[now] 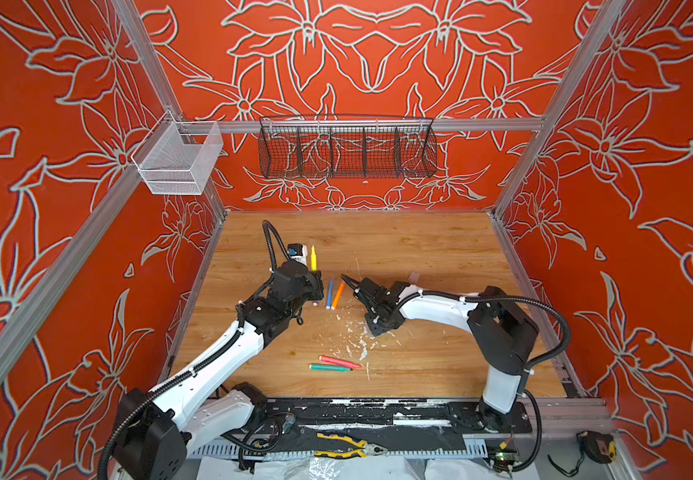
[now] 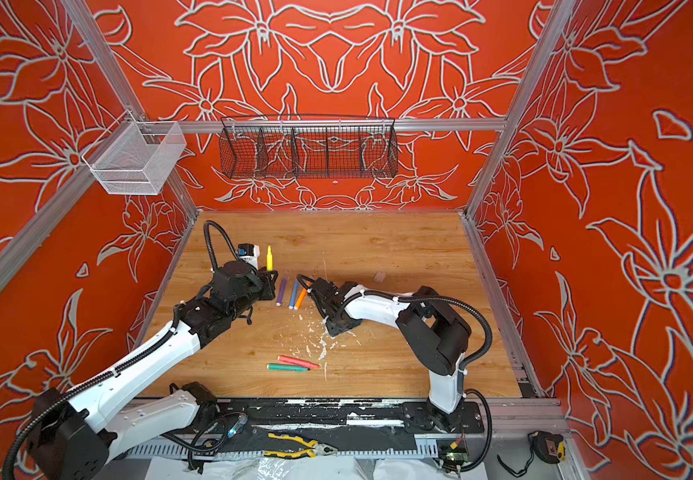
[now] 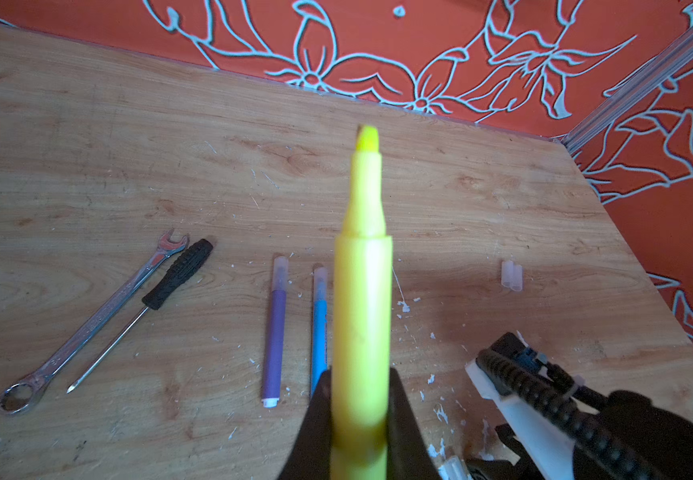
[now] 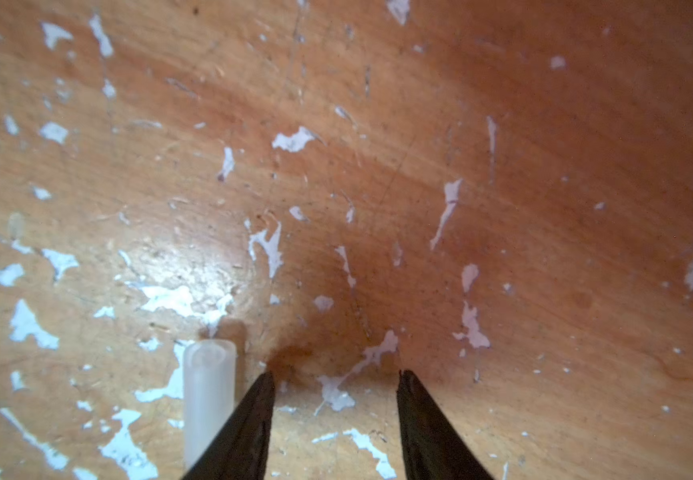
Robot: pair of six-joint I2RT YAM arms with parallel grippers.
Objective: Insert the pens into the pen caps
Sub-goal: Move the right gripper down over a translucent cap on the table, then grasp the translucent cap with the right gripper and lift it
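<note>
My left gripper (image 3: 359, 376) (image 1: 315, 286) is shut on the yellow pen (image 3: 361, 291) (image 1: 313, 258), which stands upright with its bare tip up. Purple (image 3: 275, 332) and blue (image 3: 319, 328) pens lie side by side on the table, each with a clear cap on. An orange pen (image 1: 337, 295) lies beside the blue one. Pink-red (image 1: 339, 361) and green (image 1: 330, 367) pens lie nearer the front. My right gripper (image 4: 336, 376) (image 1: 378, 328) points down, open, with only bare table between its fingers. One pen cap (image 4: 209, 399) lies just outside one finger. Two more caps (image 3: 511, 275) (image 1: 413, 276) lie further back.
A spanner (image 3: 87, 328) and a screwdriver (image 3: 162, 299) lie on the table beside the purple pen. White flecks (image 1: 357, 336) cover the table's middle. Yellow-handled pliers (image 1: 349, 446) rest on the front rail. A black wire basket (image 1: 346, 147) and a white mesh basket (image 1: 178, 160) hang high up.
</note>
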